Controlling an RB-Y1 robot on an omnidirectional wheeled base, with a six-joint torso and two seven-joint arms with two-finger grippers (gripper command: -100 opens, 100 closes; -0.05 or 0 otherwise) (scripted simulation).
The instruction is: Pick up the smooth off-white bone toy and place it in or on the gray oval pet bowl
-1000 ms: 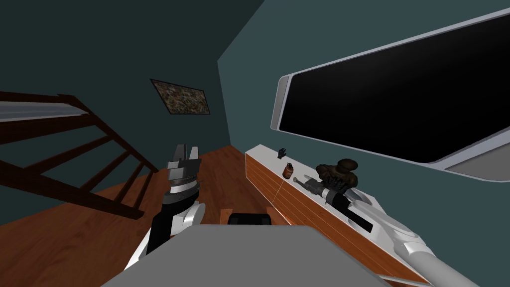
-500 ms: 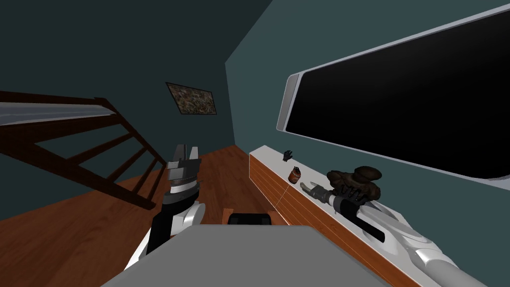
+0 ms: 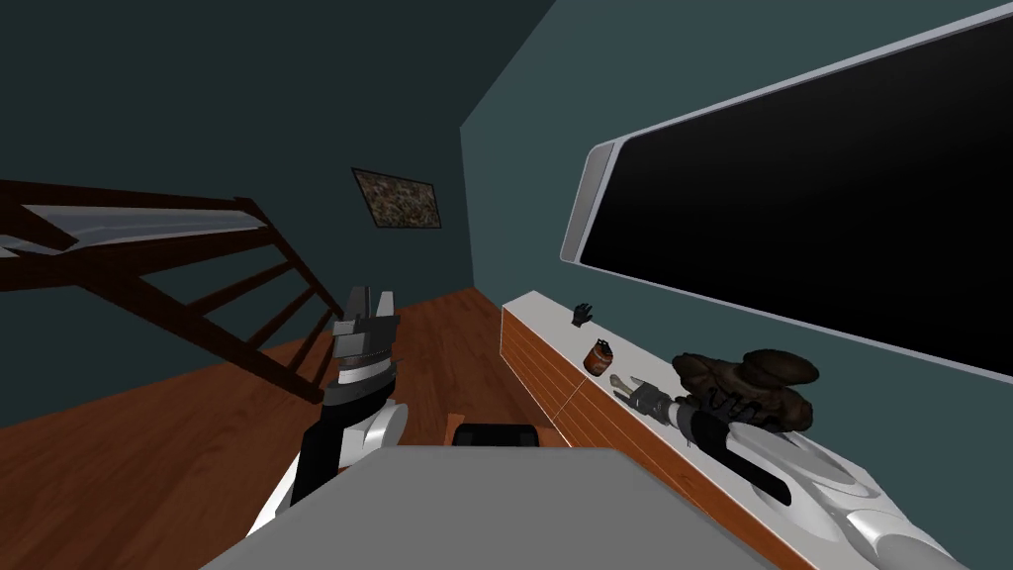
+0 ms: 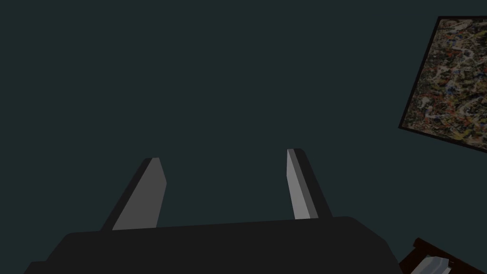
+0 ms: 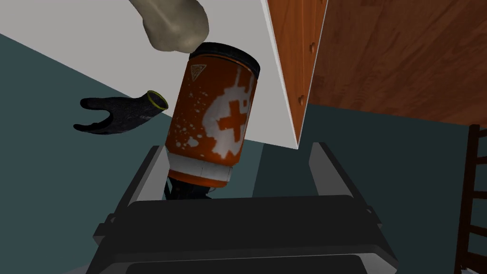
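Bone toy (image 5: 173, 24) lies on the white top of the sideboard (image 3: 539, 317), just ahead of the R gripper (image 5: 238, 147).

Biggest first: a wide black panel (image 3: 841, 178) in a pale frame on the teal wall. Under it is the long sideboard w/ wood fronts. A dark wooden slatted frame is off to my L.

On the sideboard top, a dark brown lumpy obj (image 3: 752, 381) sits beside my R forearm. Further along is an orange can (image 3: 598, 356), then a black glove (image 3: 582, 314) near the far end.

R arm is stretched along the top, R gripper (image 3: 625, 389) just short of the can, fingers apart and holding nothing. L gripper (image 3: 372, 294) is raised over the floor, well apart from the sideboard, blades also spread and empty (image 4: 223, 157). So R is the nearer arm.

Key relation: in the R wrist view the can stands close by one finger. The bone's knob end sits past that same finger's tip, off the gripper's centre line, overlapping the can's black rim. I'd judge the bone nearer to me than the can. Only one knob shows, with part of the shaft running to the upper left. Next move prob needs a sideways shift toward the bone, clear of the can, w/ the fingers across the shaft.
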